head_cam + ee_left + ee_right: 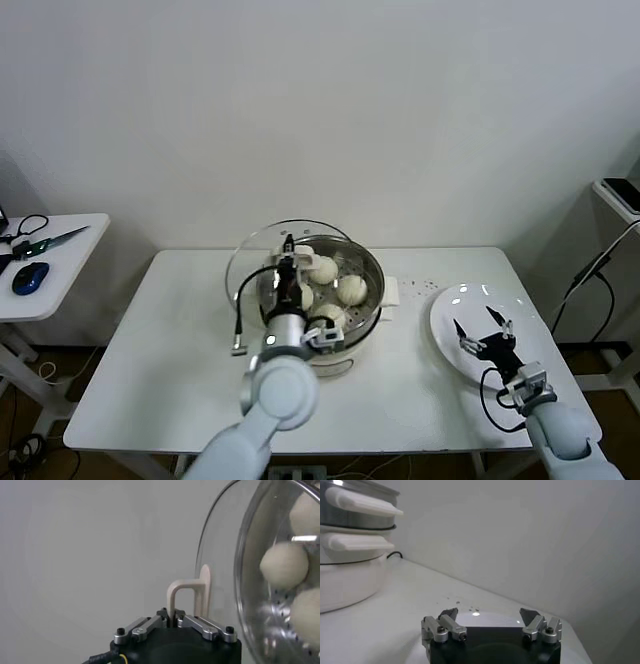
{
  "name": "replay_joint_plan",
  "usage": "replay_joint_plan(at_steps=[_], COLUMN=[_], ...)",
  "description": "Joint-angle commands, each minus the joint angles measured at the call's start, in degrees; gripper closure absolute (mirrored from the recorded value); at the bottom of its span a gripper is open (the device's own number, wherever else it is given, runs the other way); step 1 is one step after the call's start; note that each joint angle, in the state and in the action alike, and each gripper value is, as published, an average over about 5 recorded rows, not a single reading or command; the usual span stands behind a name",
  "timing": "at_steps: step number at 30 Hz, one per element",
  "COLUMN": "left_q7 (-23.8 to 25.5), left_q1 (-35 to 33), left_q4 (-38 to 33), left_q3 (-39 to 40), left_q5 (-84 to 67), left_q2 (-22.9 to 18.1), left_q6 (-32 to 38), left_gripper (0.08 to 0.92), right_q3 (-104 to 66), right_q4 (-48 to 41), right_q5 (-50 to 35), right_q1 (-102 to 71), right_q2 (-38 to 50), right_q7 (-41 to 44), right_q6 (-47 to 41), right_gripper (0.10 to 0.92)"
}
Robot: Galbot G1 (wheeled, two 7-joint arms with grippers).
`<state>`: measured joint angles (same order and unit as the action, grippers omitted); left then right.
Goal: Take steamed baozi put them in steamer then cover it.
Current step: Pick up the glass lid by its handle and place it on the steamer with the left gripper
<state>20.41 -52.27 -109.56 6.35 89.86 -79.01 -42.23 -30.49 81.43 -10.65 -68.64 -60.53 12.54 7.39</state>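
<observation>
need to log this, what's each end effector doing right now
Left end effector: closed on the cover's handle, cover held tilted over the steamer.
Right end effector: open, holding nothing, above the white plate.

Left gripper (291, 266) clamps the cover (262, 262) handle, tilted over the steamer (368, 290); baozi (350, 290) lie just beyond it

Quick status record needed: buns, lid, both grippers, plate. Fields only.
baozi: four baozi lying in the steamer
cover: glass cover held tilted above the steamer's left rim, not seated
left gripper: left gripper shut on the cover's handle
right gripper: right gripper open, hovering over the white plate, holding nothing
plate: bare, on the table, right of the steamer
remaining: lower the cover onto the steamer
</observation>
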Motion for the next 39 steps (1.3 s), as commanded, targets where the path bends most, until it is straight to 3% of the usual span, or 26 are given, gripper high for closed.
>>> replay_joint_plan(at_steps=[1,12,39], left_q7=[-4.1,-6.6,-5.17], left_q1=[4.3,4.66,3.9], left_q4=[11.52,15.14,16.17], left_q3=[3.65,2.66,2.11], left_q5=[1.44,-1.51,-1.74], left_q2=[-8.09,-8.37,-7.29], left_q6=[-2.77,-2.77,-2.77], left_gripper=[0.851,0.851,0.851], right_q3=[-0.3,-0.94,-1.21], right_q4=[-0.58,-0.86,-1.05], right_q5=[0.46,1.04,1.3], right_q1=[0.02,-0.25,-0.25], right_q2=[-0.22,-0.36,-0.7], right_q7=[0.11,0.32,0.67], right_q6=[0.39,0.78,1.01], right_gripper=[0.203,0.203,0.203])
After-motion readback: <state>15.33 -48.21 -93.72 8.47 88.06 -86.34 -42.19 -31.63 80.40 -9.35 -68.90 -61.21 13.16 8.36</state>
